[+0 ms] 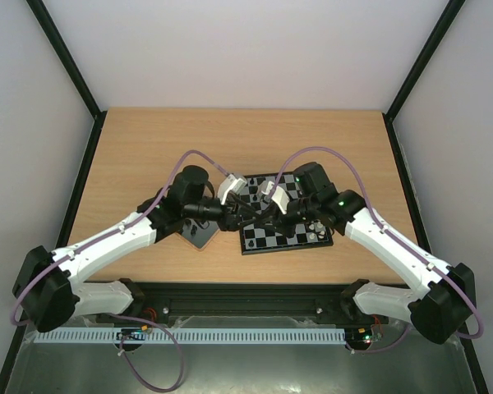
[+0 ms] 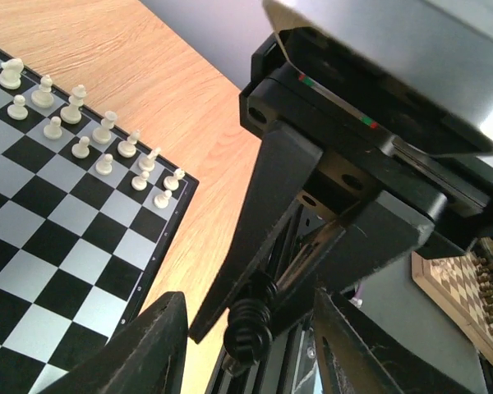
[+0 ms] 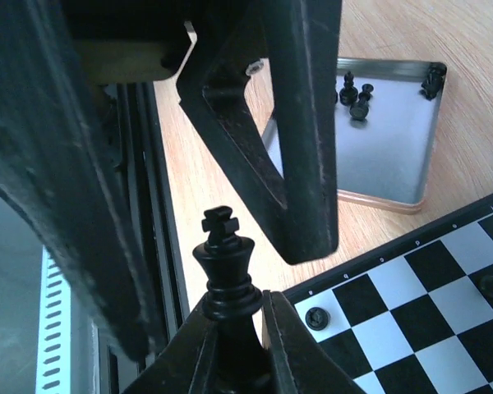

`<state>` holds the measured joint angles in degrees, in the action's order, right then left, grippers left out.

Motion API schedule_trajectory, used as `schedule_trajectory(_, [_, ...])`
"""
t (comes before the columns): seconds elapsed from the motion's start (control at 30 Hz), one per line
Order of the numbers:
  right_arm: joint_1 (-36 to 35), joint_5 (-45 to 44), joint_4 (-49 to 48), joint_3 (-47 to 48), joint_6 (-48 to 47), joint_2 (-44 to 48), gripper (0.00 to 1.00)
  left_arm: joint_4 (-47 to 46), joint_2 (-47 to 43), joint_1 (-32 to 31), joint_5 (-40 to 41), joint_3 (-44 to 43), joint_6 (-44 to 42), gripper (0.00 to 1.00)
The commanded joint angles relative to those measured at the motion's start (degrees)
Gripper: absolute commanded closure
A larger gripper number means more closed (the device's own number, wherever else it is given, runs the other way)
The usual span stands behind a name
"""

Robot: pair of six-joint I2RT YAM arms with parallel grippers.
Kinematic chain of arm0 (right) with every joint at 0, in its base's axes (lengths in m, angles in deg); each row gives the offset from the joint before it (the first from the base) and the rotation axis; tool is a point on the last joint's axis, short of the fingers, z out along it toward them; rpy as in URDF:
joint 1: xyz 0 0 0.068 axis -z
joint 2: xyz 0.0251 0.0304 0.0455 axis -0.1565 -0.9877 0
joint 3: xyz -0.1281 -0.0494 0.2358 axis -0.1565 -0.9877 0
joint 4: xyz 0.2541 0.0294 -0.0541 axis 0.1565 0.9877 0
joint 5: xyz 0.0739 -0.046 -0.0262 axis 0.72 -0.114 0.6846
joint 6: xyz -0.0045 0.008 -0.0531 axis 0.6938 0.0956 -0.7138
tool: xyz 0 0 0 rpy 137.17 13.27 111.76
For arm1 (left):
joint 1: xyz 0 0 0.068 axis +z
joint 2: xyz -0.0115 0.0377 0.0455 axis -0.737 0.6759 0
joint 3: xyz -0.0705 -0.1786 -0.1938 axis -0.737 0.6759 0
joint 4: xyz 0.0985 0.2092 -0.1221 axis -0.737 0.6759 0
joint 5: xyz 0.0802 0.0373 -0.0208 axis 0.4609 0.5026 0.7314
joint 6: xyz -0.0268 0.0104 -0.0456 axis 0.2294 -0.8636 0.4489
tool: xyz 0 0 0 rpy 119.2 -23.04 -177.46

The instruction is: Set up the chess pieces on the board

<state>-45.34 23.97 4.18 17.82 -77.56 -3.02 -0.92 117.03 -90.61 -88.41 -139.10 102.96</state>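
**Black king pinched in R claw, L claw open around it, above the board's tray-side part**

Both arms meet over the left part of the board (image 1: 267, 240).

R gripper (image 3: 234, 305): fingers closed tight on the lower body of the black king (image 3: 228, 261). Piece is upright, w/ collar, head & cross sticking up clear of the fingertips.

L gripper (image 2: 248, 302): jaws apart, wider than the king, one finger each side of it. L wrist view shows a gap on both sides, so it has hold of nothing. In R wrist view the L fingers (image 3: 312, 164) reach down past the king's cross, which sits betw. them.

King's place: over the board, on the side toward the tray (image 3: 394, 156). It's up in the air, not on any square.

Tray: near the board's left edge, w/ a strip of table betw. the two. A few black pieces (image 3: 357, 98) stand in its far part, plus one in a far corner.

White pieces (image 2: 74, 115): two rows along one edge of the board, tall pieces on the outer row & pawns on the next row in, all upright, one per square.
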Motion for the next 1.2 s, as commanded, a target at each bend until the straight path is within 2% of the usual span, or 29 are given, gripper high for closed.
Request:
schedule_trajectory(0.0, [0.21, 3.71, -0.98, -0.46, 1.48, 1.24, 0.86, -0.39, 0.39, -0.43, -0.07, -2.25, -1.35, 0.58])
schedule_trajectory(0.27, [0.21, 4.02, -0.86, -0.93, 1.14, 1.46, 0.86, -0.01, 1.33, -0.44, -1.28, -2.43, -1.33, 0.79])
schedule_trajectory(0.53, [0.26, 3.45, -1.34, -1.60, 1.31, 1.96, 0.85, 2.26, 2.44, -0.43, -1.87, -3.34, -2.14, 0.87])
schedule_trajectory(0.6, [0.30, 3.06, -1.62, -1.95, 1.45, 1.96, 0.81, 3.31, 2.34, -0.34, -1.21, -3.70, -2.67, 0.88])
schedule_trajectory(0.7, [2.15, 5.65, -0.02, -2.23, -0.78, 2.38, 0.57, 6.17, 2.06, -0.24, 2.44, -4.80, -4.17, 0.88])
schedule_trajectory(0.8, [6.88, 8.41, -0.91, -3.37, 0.13, 3.07, 0.42, 11.99, 2.78, 0.17, 7.60, -6.76, -6.75, 0.88])
schedule_trajectory(0.97, [13.98, 6.87, -3.91, -4.28, 3.89, 3.62, 0.40, 18.24, 4.99, 0.31, 15.54, -9.07, -10.24, 0.88])
schedule_trajectory(1.17, [18.78, -6.14, -7.52, -0.91, 11.87, 3.15, 0.40, 24.75, 13.41, 0.24, 27.89, -13.98, -11.65, 0.89])
